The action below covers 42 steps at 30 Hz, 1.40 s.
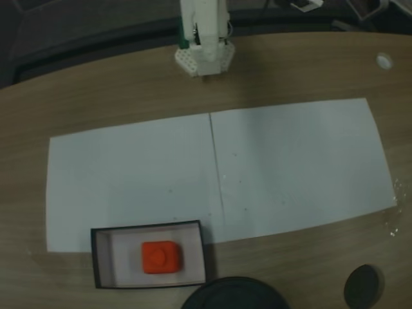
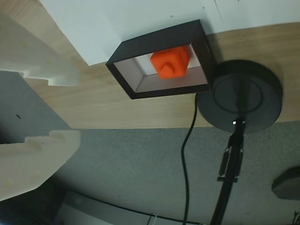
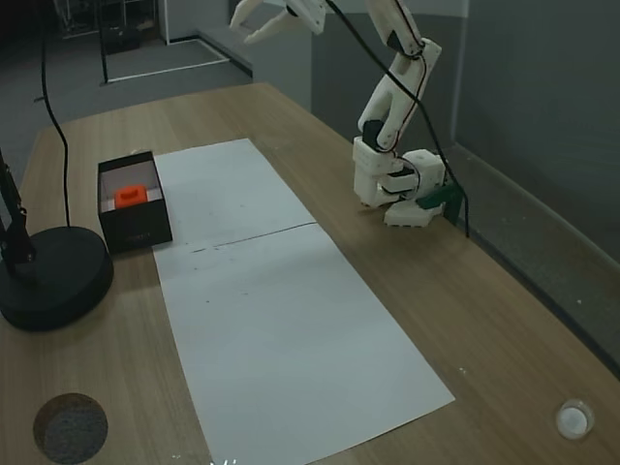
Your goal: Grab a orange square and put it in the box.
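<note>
Orange square resting inside the box, with the arm's hand raised and released.

The wooden counter point(image 1: 302, 71) carries two white paper sheets point(image 1: 296, 167) laid edge to edge. In a fixed view the box point(image 1: 103, 261) sits at about 7 o'clock, overlapping the paper's near edge. A round black lamp base point(image 2: 262, 84) touches its side in the wrist view. The hand point(image 3: 274, 18) hangs high, fingers point(image 2: 47, 154) nearly shut, grasping nothing. The orange square point(image 1: 161, 257) lies in the box's middle.
</note>
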Motion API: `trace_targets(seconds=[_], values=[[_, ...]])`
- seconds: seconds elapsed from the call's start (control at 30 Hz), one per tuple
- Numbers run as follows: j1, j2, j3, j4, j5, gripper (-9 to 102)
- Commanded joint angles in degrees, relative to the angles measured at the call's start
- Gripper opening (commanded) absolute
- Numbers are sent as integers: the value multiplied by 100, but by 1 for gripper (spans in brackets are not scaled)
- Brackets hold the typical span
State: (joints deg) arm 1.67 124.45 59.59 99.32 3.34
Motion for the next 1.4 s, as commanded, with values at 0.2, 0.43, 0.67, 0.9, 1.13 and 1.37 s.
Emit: trace_targets(seconds=[0.2, 0.43, 0.67, 0.9, 1.13, 1.37], values=[[-360, 3384, 2813, -439, 0, 7], [-334, 4887, 3955, -448, -26, 8], [-325, 5985, 4693, -483, -501, 7], [-325, 7084, 5414, -800, -536, 7], [-325, 7479, 6574, -1969, -536, 0], [-369, 7471, 8253, -3322, -536, 0]])
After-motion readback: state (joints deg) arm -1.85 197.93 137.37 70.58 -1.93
